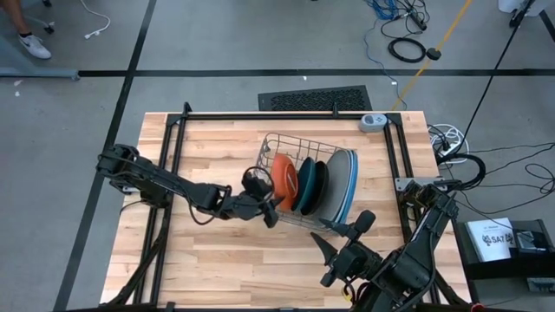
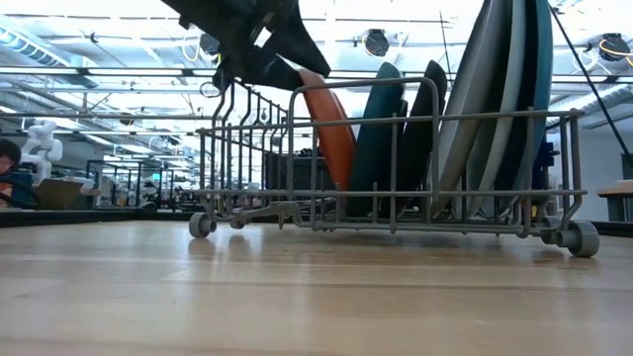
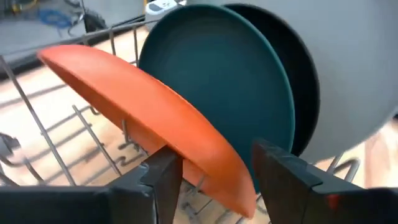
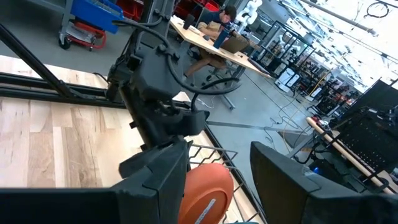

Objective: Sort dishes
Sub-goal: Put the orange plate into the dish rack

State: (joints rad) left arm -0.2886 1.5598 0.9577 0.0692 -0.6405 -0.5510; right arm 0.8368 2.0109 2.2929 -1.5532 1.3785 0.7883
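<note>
A: So, starting big: the wooden table (image 1: 217, 260) carries a wire dish rack (image 1: 295, 143) right of its centre, standing skewed to the table's edges.

B: And the plates?

A: All six stand on edge in the rack. The three large ones sit at the right end: the grey plate (image 1: 338, 178), then the pale blue plate (image 1: 348, 192) and the medium blue plate (image 1: 353, 173) outermost. Left of them come the black plate (image 1: 318, 186), the dark teal plate (image 1: 304, 184) and, leftmost, the orange plate (image 1: 284, 179), which leans more than the rest.

B: Which arm is working?

A: The left arm reaches in from the left side of the table. The left gripper (image 3: 211, 174) is at the rack's near-left corner, its fingers straddling the orange plate's rim. Whether they pinch it or stand just clear, I cannot tell.

B: The other arm?

A: The right gripper (image 1: 347, 232) waits beside the rack's near right corner, its jaws spread and holding nothing.
</note>
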